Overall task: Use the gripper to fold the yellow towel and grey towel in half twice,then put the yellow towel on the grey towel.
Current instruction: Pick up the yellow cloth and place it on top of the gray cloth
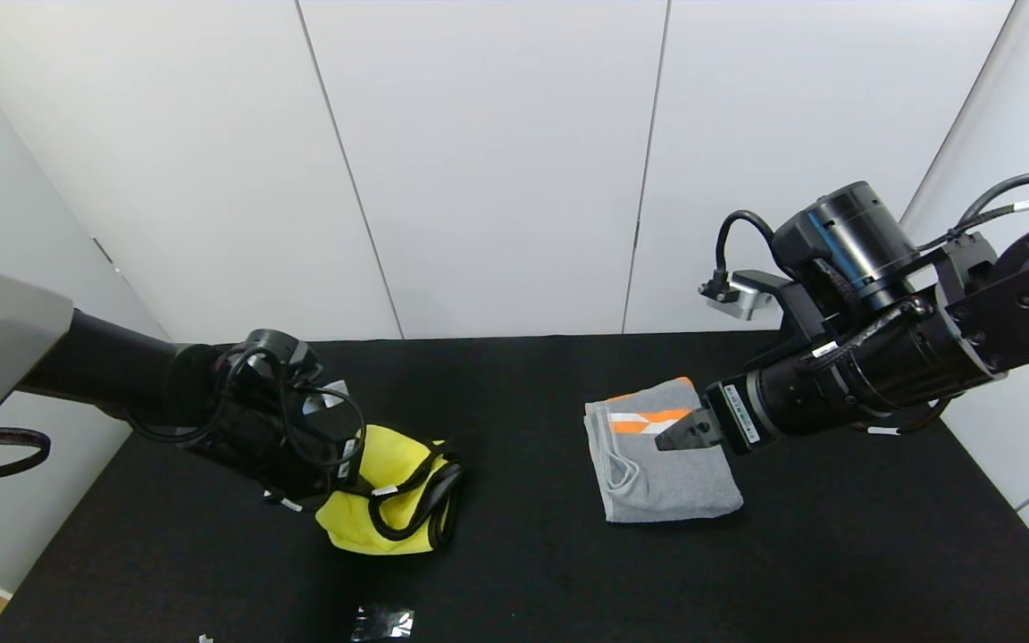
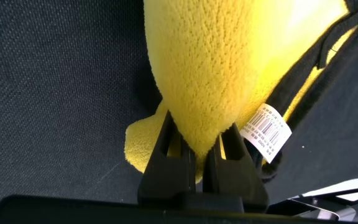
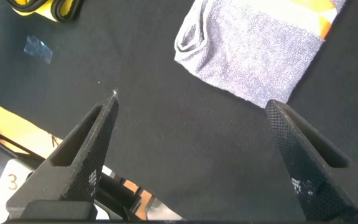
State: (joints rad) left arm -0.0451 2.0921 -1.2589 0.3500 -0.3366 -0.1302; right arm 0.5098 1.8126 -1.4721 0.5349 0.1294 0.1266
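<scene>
Over on the robot's left side of the black felt-covered table (image 1: 523, 572), the left gripper (image 2: 197, 146) is pinched shut on a thick gathered fold of the bright yellow plush microfibre towel with black edge trim (image 1: 385, 500). The cloth bulges out between the two fingers, and its small white barcode tag (image 2: 266, 132) hangs just beside them. That towel lies bunched rather than flat, its black trim looping across the top.

It looks light, soft and floppy. A grip on a bunched fold like this one seems likely to drag the whole bundle along; a corner or a trimmed edge would probably give a cleaner fold.

On the robot's right side, the mid-grey terry towel with orange blocks and a pale band at one end (image 1: 657, 464) already lies folded into a neat, thick rectangle, well apart from the yellow one. The right gripper (image 3: 191, 152) hangs well above the table with its fingers spread wide, holding nothing. The grey stack looks heavier and steadier, a fair base for the yellow towel.
</scene>
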